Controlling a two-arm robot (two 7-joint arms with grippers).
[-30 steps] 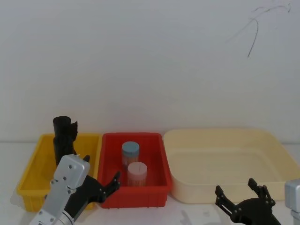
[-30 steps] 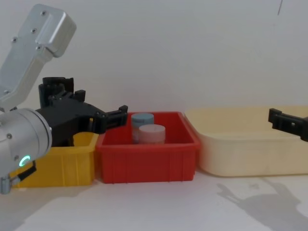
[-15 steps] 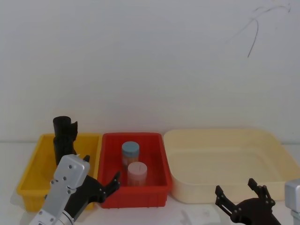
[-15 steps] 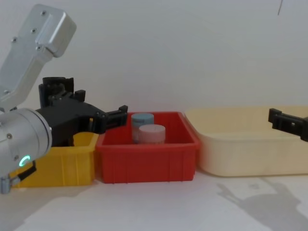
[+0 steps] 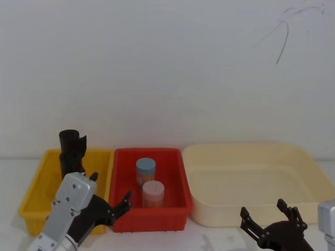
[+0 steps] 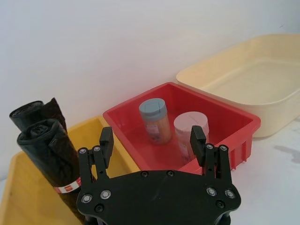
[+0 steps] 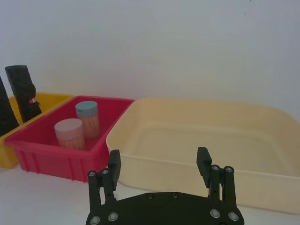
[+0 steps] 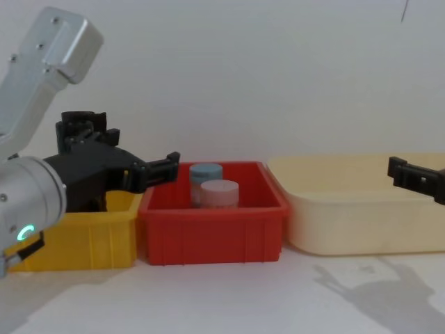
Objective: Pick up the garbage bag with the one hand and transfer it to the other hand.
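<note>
White tabletop: your left gripper, fingers spread, hovers near the garbage bag in the yellow bin; right gripper likewise spread.

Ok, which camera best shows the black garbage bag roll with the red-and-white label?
Left wrist view: the black garbage bag roll stands close, label visible. Right wrist view shows it far off; head and chest views, just its top.

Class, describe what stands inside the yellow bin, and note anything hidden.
Two upright black rolls stand in the yellow bin: the garbage bag with its red-and-white label, and a similarly labelled roll behind it. The left gripper, open before the bin, covers their lower ends.
</note>
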